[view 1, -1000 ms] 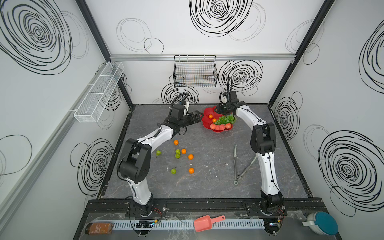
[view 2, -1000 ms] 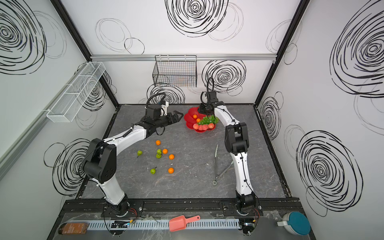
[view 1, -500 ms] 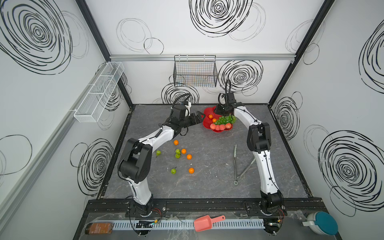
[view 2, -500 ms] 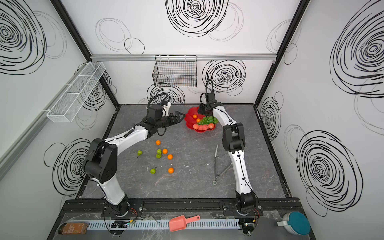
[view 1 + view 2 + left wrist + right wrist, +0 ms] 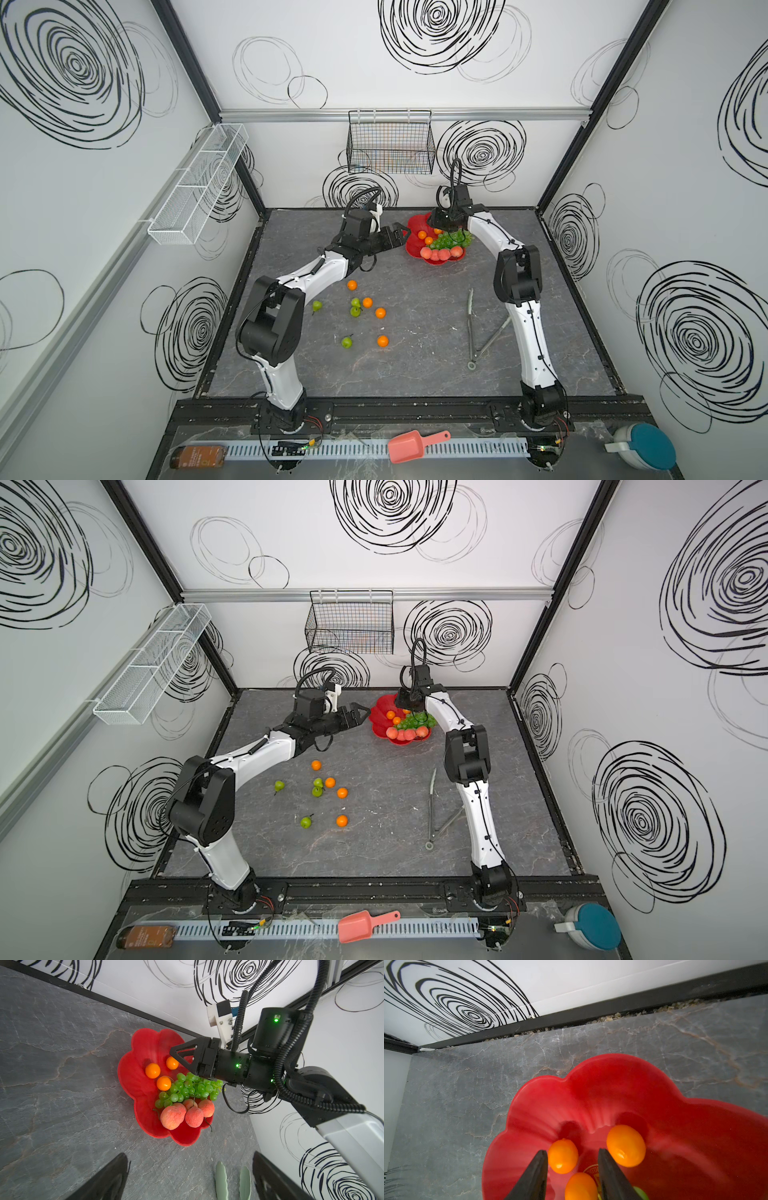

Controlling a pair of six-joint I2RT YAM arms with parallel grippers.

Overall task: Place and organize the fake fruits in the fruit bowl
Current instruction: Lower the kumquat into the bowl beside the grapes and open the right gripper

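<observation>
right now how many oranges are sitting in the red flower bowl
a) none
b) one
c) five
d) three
d: the left wrist view shows three oranges lying in the fruit bowl, next to the grapes and the peaches.

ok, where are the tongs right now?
In both top views the metal tongs lie splayed on the right side of the table, just inside the right arm, nearer the camera than the fruit bowl.
</observation>
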